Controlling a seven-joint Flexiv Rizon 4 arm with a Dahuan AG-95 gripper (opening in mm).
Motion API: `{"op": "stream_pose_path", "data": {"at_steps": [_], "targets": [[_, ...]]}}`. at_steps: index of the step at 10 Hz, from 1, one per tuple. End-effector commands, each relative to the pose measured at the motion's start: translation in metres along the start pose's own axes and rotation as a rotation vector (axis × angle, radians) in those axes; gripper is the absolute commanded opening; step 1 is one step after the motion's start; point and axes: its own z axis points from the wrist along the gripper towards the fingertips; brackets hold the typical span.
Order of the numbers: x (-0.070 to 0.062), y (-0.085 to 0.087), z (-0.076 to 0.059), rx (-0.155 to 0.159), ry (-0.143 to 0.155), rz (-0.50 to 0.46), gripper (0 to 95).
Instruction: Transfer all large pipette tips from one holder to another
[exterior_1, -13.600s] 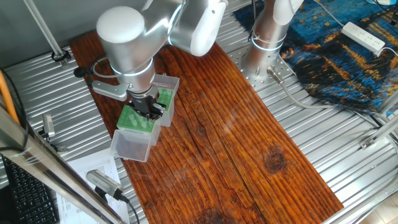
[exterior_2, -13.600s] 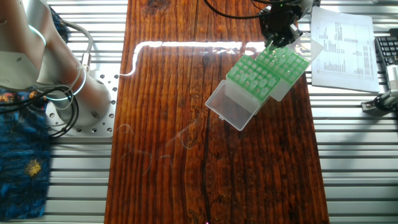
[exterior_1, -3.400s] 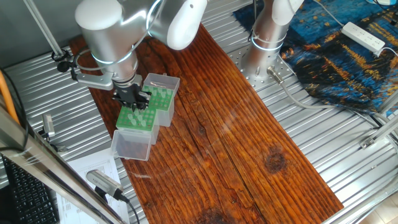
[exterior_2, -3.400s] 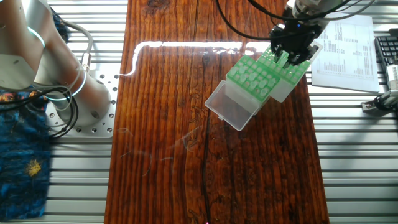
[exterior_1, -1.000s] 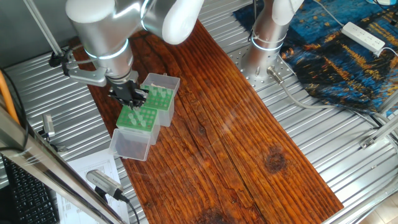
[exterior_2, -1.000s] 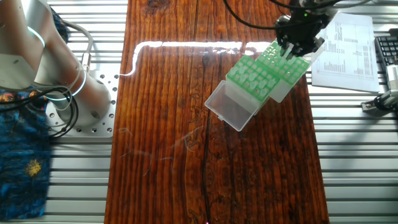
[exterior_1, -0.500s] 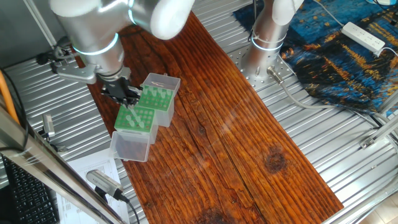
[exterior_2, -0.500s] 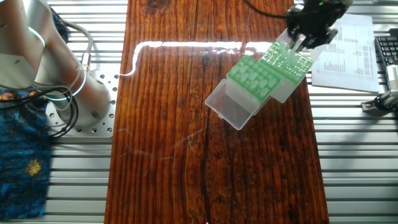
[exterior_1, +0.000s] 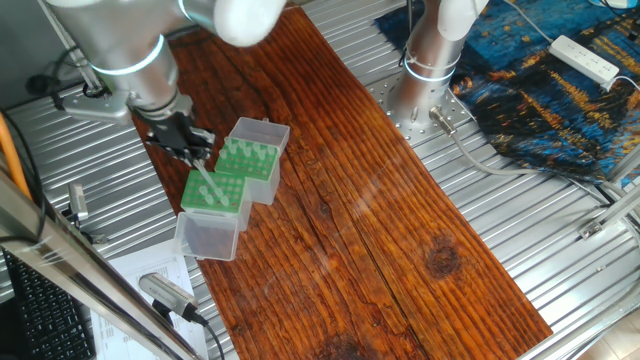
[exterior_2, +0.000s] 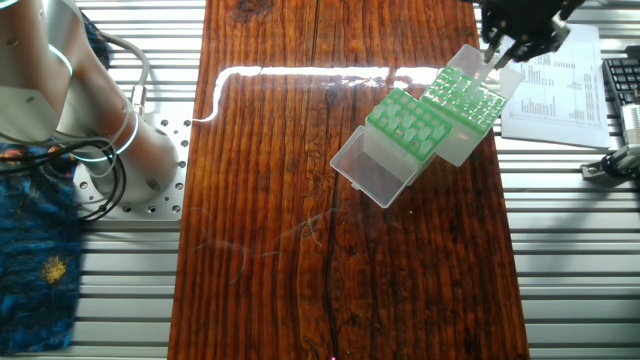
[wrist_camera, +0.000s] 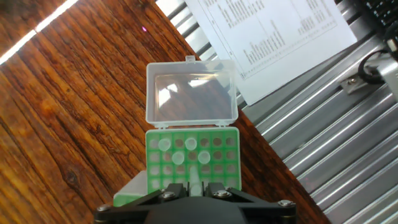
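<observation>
My gripper (exterior_1: 190, 150) is shut on one of the large pipette tips (exterior_1: 203, 178), a pale cone hanging point-down above the near green holder (exterior_1: 215, 195). In the hand view the held tip (wrist_camera: 194, 177) sits between the jaws of the gripper (wrist_camera: 193, 186), over a green holder (wrist_camera: 217, 163) with several tips standing in it (wrist_camera: 178, 158). The second green holder (exterior_1: 252, 160) stands right beside the first. From the other fixed view the gripper (exterior_2: 507, 42) hovers at the far right end of the two holders (exterior_2: 412, 122).
An open clear lid (wrist_camera: 191, 93) lies hinged beyond the holder; another clear lid (exterior_1: 262, 130) backs the second holder. A printed paper sheet (wrist_camera: 273, 37) rests on the ribbed metal surface (exterior_1: 560, 230) next to the wooden board (exterior_1: 380, 230).
The gripper has risen from the holders and moved off toward the board's edge, carrying a tip that now hangs free above the holder.
</observation>
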Motion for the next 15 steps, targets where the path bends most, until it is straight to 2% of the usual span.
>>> {"op": "stream_pose_path", "data": {"at_steps": [1, 5, 7, 8, 10, 11, 13, 15], "targets": [[0.003, 0.000, -0.014, -0.005, 0.007, -0.019, 0.0], [0.007, 0.008, -0.040, -0.009, 0.016, -0.026, 0.0], [0.013, 0.017, -0.052, -0.006, 0.022, -0.004, 0.0], [0.017, 0.022, -0.056, -0.016, 0.028, 0.012, 0.0], [0.025, 0.027, -0.059, -0.012, 0.031, 0.016, 0.0], [0.042, 0.039, -0.058, -0.014, 0.015, 0.034, 0.0], [0.056, 0.055, -0.051, 0.009, 0.000, 0.059, 0.0], [0.064, 0.064, -0.050, 0.021, 0.001, 0.069, 0.0]]}}
